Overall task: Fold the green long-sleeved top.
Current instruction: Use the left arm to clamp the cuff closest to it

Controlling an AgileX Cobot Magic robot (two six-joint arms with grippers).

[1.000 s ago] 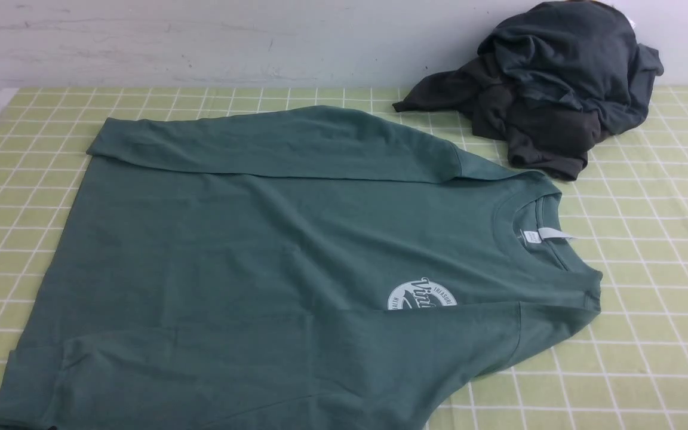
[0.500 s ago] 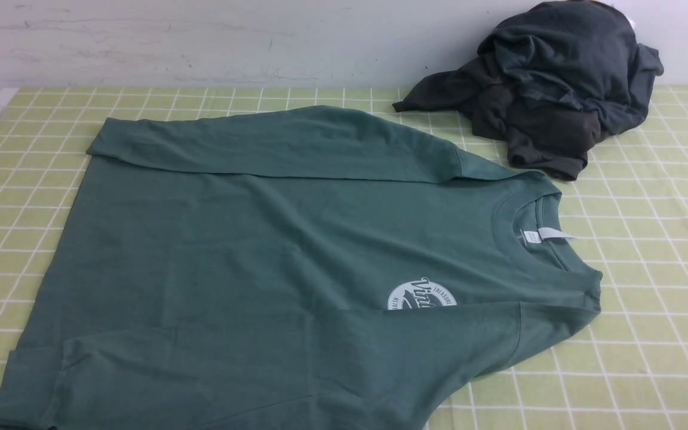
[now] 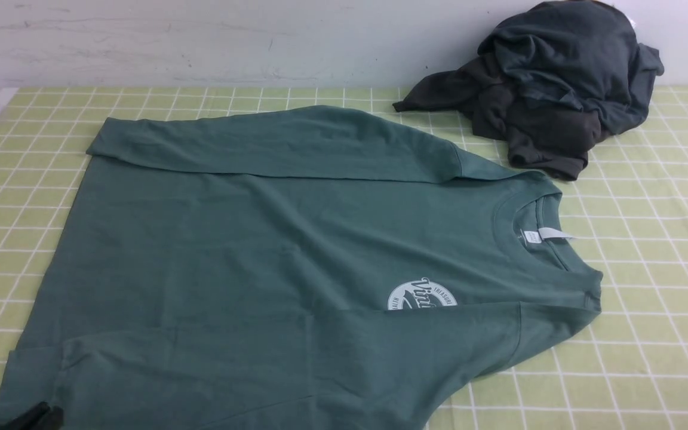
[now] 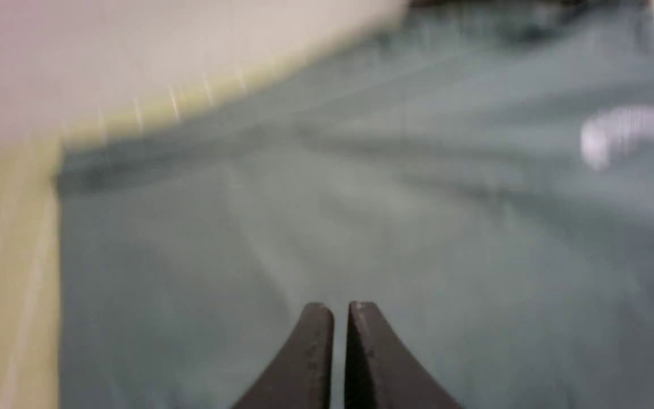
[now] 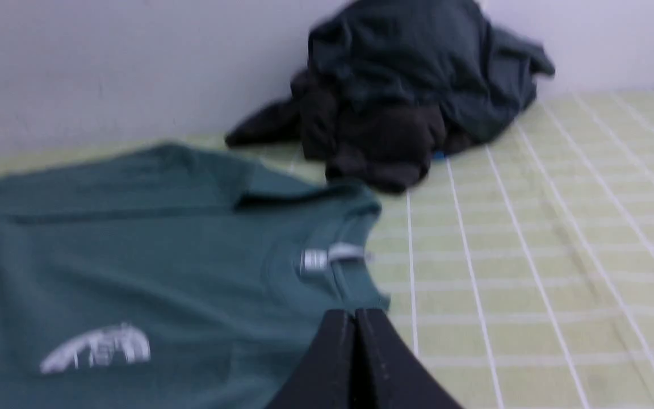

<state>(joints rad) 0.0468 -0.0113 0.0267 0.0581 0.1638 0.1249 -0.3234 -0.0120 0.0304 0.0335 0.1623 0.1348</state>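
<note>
Teal-green cotton covers most of the table: the green long-sleeved top (image 3: pixel 272 257) lies flat and chest-up on the yellow-green checked cloth (image 3: pixel 648 269), hem to the left and collar to the right, so each arm has one end within reach. At the far left, the left gripper (image 4: pixel 341 309) is held well above the table, short of the hem corner; its fingers are drawn almost together with only a sliver between them and nothing in it. That suits an approach rather than a grasp, and it would have to spread before it could pinch the fabric. Moving right, the far sleeve (image 3: pixel 272 143) is laid back along the far edge of the body. The near sleeve (image 3: pixel 320 358) is folded in across the lower chest and hides the lower half of the round white logo (image 3: pixel 421 295). With both sleeves tucked in, the garment is a tidy rectangle, probably ready to be doubled hem to collar. Further right, the white neck label (image 3: pixel 550 234) shows inside the open collar. Beyond it, a heap of dark garments (image 3: pixel 559 89) is pushed against the wall, just past the shoulder, which keeps it clear of the folding area. The right gripper (image 5: pixel 355 315) shows only in its own wrist view, short of the collar end, fully closed and empty.
</note>
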